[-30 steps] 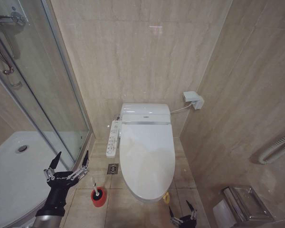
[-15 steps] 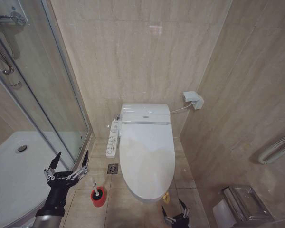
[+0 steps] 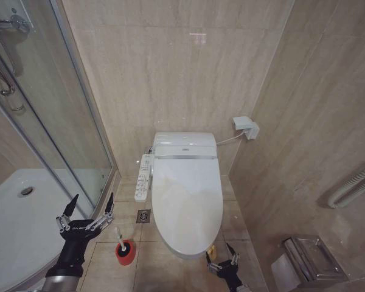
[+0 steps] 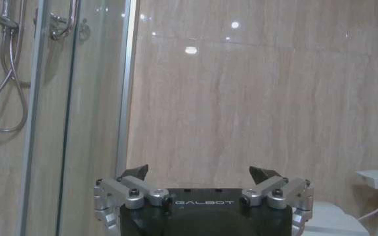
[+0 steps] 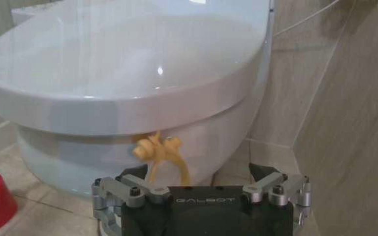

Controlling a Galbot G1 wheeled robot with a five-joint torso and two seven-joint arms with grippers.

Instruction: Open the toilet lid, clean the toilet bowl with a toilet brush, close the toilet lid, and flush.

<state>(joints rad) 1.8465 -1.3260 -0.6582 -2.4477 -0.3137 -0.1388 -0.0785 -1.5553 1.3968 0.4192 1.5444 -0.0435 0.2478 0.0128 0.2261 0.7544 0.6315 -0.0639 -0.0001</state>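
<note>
The toilet lid (image 3: 185, 201) lies shut and glossy white, hiding the inside of the toilet bowl. A small yellow loop tag (image 3: 211, 250) hangs at its front edge. My right gripper (image 3: 222, 260) is open just in front of and below that edge. In the right wrist view the yellow tag (image 5: 159, 150) hangs between the fingers and the lid (image 5: 130, 59), a little beyond the right gripper (image 5: 199, 172), not touching. The toilet brush (image 3: 118, 233) stands in its red holder (image 3: 125, 252) on the floor left of the toilet. My left gripper (image 3: 88, 205) hovers open left of the brush, also seen as the left gripper (image 4: 201, 172).
A glass shower door (image 3: 79, 121) and white shower tray (image 3: 18, 225) are on the left. The side button panel (image 3: 144, 176) runs along the toilet's left. A floor drain (image 3: 144, 216) lies beside it. A metal toilet paper holder and tiled wall close in on the right.
My right gripper has come forward and to the left, up to the yellow tag at the lid's front. The left arm has stayed put. The head camera shifted slightly.
</note>
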